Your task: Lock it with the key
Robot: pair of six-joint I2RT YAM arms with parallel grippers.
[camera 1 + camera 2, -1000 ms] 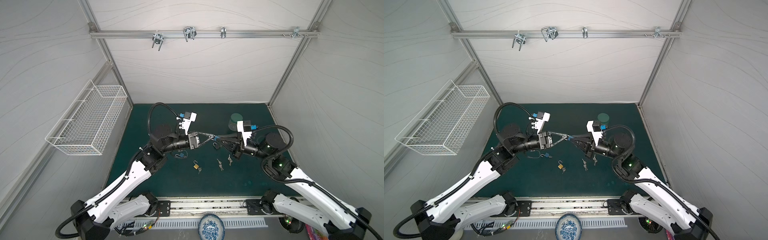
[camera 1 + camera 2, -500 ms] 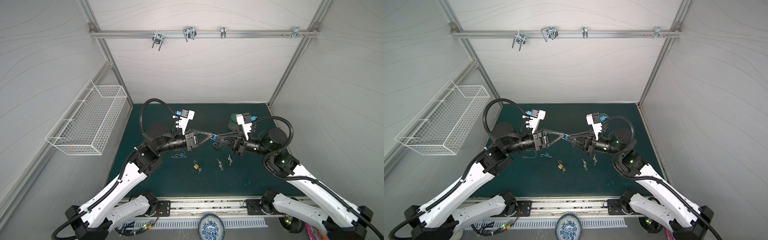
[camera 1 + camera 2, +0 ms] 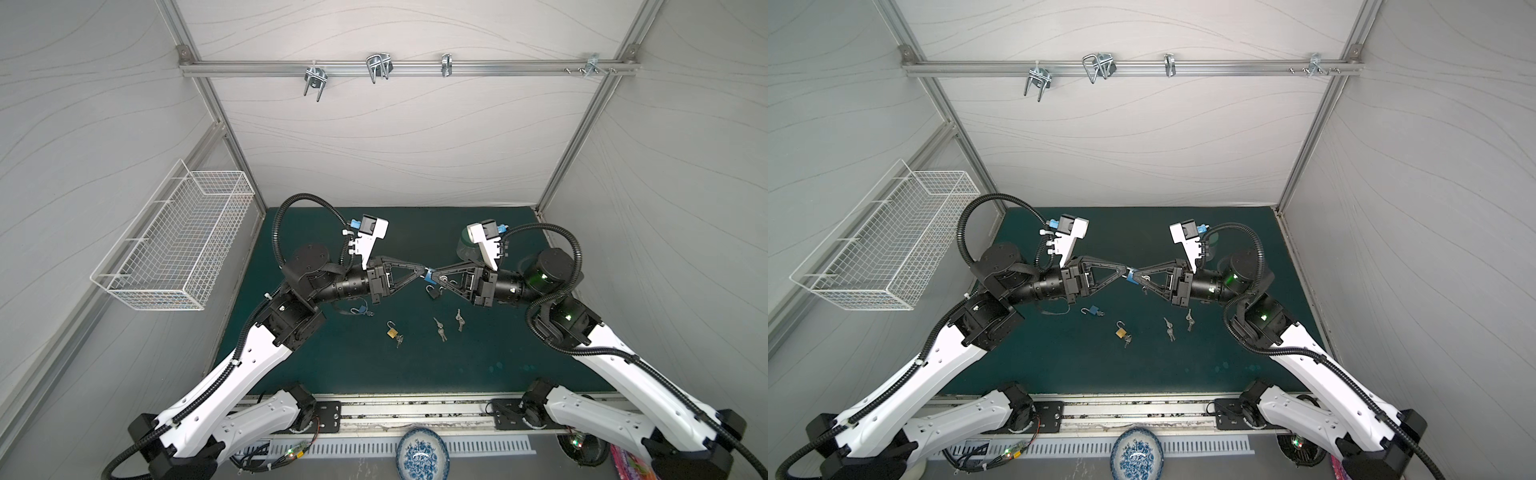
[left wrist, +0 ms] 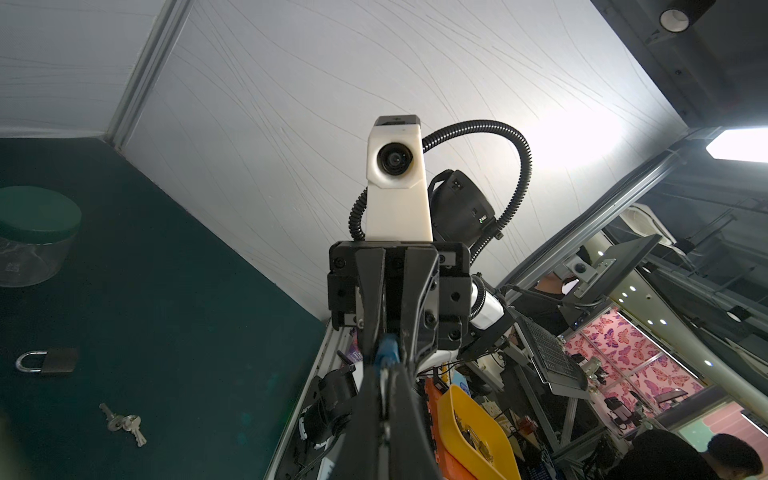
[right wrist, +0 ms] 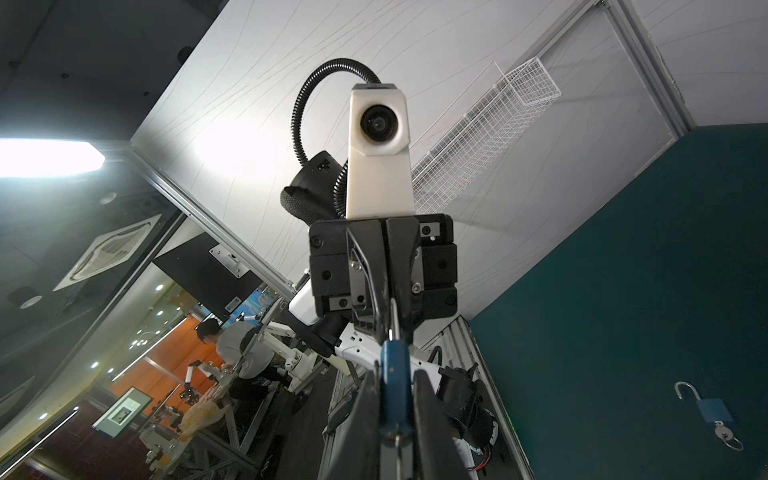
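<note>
Right wrist view: blue padlock [image 5: 395,365] points shackle-first into the shut left jaws; right jaws clamp its body.

Both top views look steeply down from high over the front edge of the cell and face the back wall. They stand far enough back to take in the whole green counter [image 3: 332,365], both arms and the wire basket [image 3: 174,245] on the left wall. They overlap almost entirely, shifted slightly sideways.

The left wrist view sits close behind the left end effector [image 4: 384,376], looking along its fingers and upward at the right wrist camera [image 4: 395,174]. The right wrist view mirrors this behind the right end effector [image 5: 395,376], facing the left wrist camera [image 5: 379,137]. Both share the held blue padlock [image 4: 386,349] where the tips meet.
</note>
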